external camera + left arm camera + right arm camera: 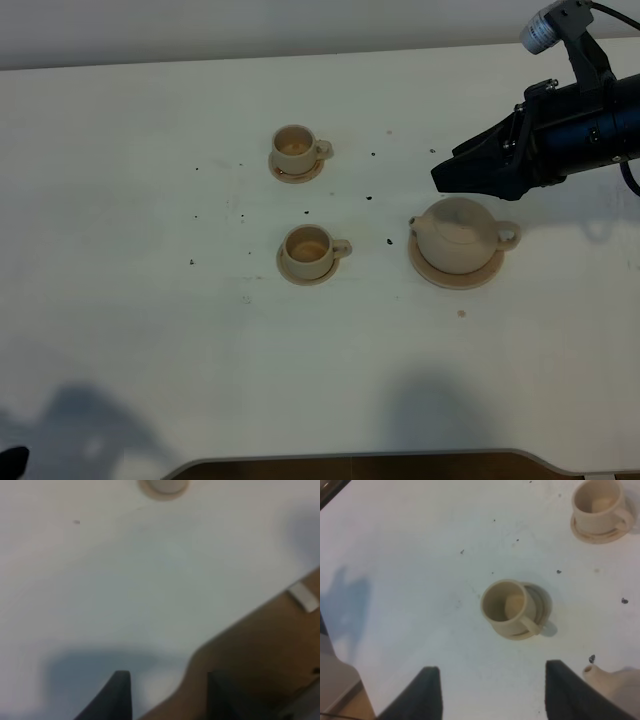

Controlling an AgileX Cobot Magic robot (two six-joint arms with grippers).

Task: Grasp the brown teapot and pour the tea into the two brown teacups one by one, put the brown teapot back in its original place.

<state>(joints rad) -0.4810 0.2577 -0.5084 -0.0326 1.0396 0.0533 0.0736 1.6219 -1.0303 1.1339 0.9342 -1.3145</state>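
Observation:
The brown teapot (460,236) stands upright on its wide tan saucer (455,282), the original place, at the right of the table. Left of it sit the two brown teacups on small saucers, one nearer (308,248) and one farther back (296,148). My right gripper (443,180) hovers just behind and above the teapot, open and empty. Its wrist view shows the nearer cup (510,607), the farther cup (597,502) and the teapot's spout (592,672) beside one finger (565,690). My left gripper (167,700) is open over the table's front edge.
Small dark specks are scattered on the white table (150,300) around the cups. The front edge has a curved cutout (350,465). A dark bit of the left arm (10,462) shows at the bottom left corner. A white label (304,596) lies below the table edge.

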